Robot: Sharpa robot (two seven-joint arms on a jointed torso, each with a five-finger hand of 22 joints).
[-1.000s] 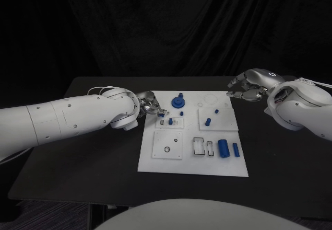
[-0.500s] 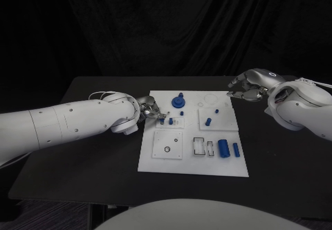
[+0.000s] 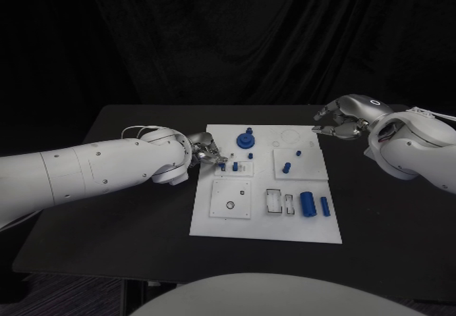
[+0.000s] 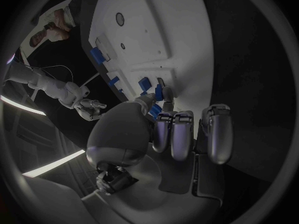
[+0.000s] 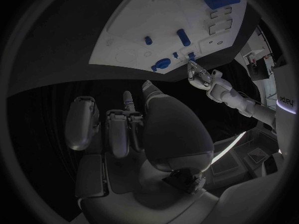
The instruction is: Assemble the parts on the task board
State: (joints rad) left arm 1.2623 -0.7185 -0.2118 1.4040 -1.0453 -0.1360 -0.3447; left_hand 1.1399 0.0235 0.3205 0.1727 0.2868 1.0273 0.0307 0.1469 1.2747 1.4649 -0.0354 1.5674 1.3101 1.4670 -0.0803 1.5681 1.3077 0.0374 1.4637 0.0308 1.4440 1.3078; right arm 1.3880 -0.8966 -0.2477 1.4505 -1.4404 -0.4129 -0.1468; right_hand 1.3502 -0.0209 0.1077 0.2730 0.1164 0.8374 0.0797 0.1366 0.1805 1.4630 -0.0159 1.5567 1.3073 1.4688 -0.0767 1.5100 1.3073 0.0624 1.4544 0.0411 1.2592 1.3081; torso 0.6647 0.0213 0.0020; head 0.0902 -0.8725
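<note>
The left hand (image 3: 208, 153) is kept at the task board (image 3: 238, 227) edge, fingertips pinching a small blue part (image 3: 223, 166) over its slot, while the right hand (image 3: 335, 124), loosely curled and holding nothing, is parked clear.

— Any lettering to read anywhere near the hands?

— Almost none. The board (image 3: 266, 227) carries no print, and neither do the blue parts on it. In the right wrist view, far beyond the right hand (image 5: 134, 129), a white body panel (image 5: 285, 102) shows some small dark characters, too small and bent to make out.

— Numbers or signs?

— None that can be read.
</note>
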